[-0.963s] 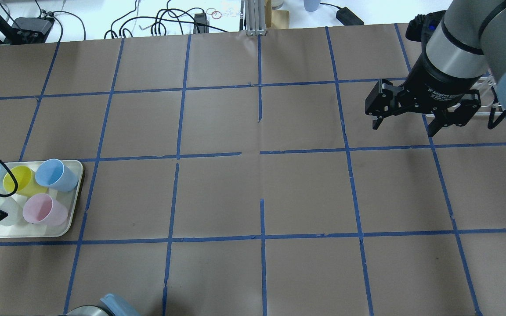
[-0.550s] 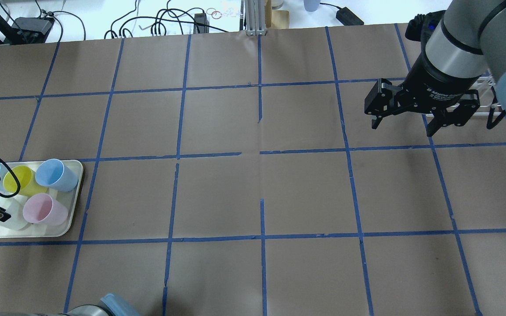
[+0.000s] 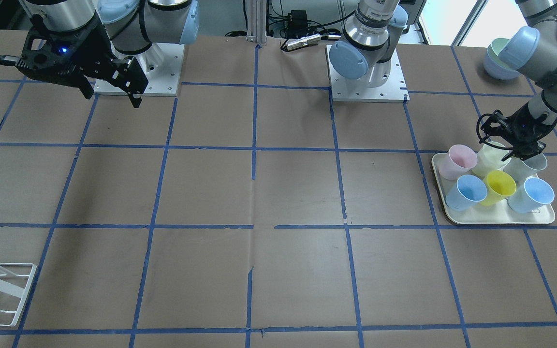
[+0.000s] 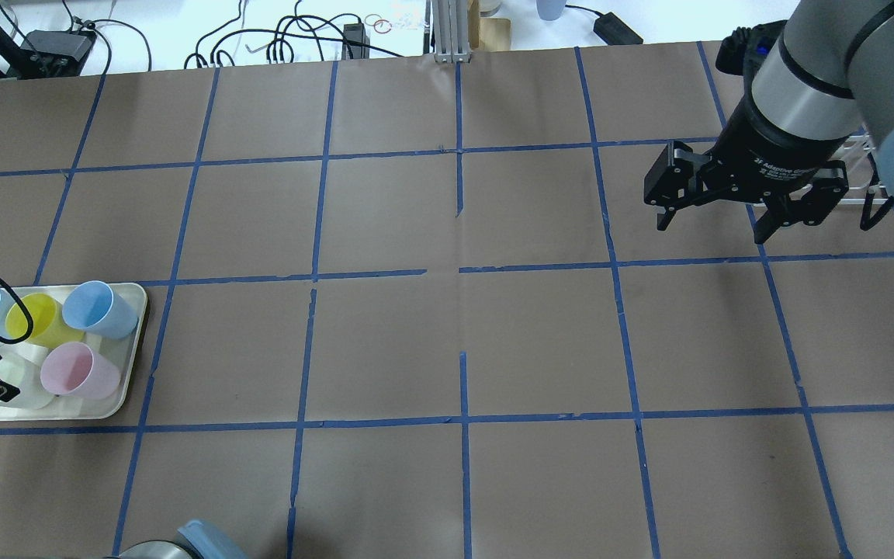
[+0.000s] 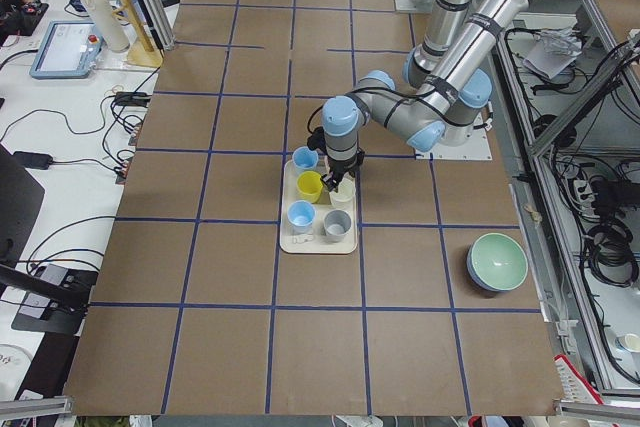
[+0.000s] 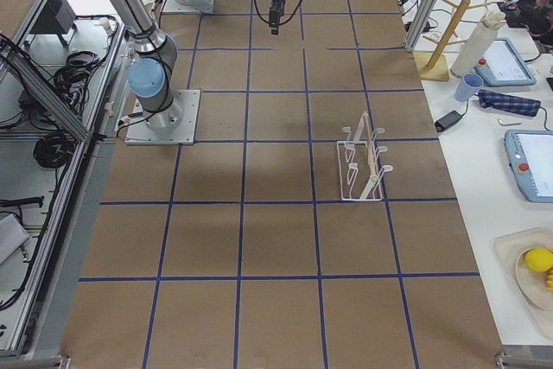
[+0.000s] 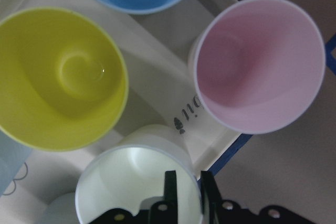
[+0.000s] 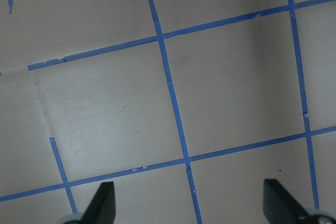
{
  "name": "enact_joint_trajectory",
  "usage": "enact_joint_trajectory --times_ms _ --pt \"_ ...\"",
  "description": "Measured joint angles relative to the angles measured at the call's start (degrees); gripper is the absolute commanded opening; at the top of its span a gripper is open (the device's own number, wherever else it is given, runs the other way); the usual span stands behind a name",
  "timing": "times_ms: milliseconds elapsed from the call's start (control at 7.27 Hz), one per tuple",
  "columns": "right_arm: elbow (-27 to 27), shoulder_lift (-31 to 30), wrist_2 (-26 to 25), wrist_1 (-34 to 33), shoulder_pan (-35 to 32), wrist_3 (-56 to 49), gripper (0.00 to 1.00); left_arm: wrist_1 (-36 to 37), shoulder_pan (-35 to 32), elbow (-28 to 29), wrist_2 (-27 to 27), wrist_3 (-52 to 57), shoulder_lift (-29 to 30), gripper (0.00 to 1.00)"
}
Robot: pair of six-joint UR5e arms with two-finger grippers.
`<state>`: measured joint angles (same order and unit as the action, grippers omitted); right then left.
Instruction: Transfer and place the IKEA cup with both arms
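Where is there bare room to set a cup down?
The grid squares between the tray and the rack are bare, including under the open right gripper. The tray is crowded: six cups packed together.

My bench [image 4: 385, 341] is one long top, covered edge to edge in brown paper and marked into squares with blue tape [image 4: 385, 423]. The light on it is bright and even, with only soft shadows. Beyond the far edge runs a white table [image 4: 183, 31] strewn with black cables [image 4: 292, 35], and a metal post [image 4: 447, 31] stands at the middle of that edge. Along my near edge, metal rails [image 5: 585, 97] fence off a grey floor [image 6: 34, 257] with more loose cables. Past the near left corner there is a bright white patch [image 3: 452, 14]; whether it is a window or a lit wall I cannot tell.
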<state>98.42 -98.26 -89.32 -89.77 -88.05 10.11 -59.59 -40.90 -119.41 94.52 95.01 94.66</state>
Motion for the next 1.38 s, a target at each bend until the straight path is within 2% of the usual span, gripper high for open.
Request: enact_joint_trajectory --times_ms 412,550,962,1100,1375 --pt "0.1 0.0 -0.1 0.1 0.0 -0.1 1.0 -1.4 -2.5 1.7 0.1 -8.3 -4.3 0.81" --pt "0.2 0.0 -0.2 0.1 0.0 0.0 1.0 -4.3 -4.4 3.6 0.1 -13.0 -5.6 0.81" --pt "0.2 0.0 -0.2 0.0 0.1 -0.1 1.0 -22.1 -10.9 14.8 -0.2 -28.3 -6.7 0.92" --pt "0.2 -0.1 -0.1 0.0 0.1 -0.1 1.0 -26.9 -13.8 17.6 -0.4 -33.5 -7.2 1.0" --pt "0.2 -0.3 -0.1 0.1 0.1 -0.1 1.0 -33.6 -20.8 21.5 -0.6 -47.1 -8.7 1.0"
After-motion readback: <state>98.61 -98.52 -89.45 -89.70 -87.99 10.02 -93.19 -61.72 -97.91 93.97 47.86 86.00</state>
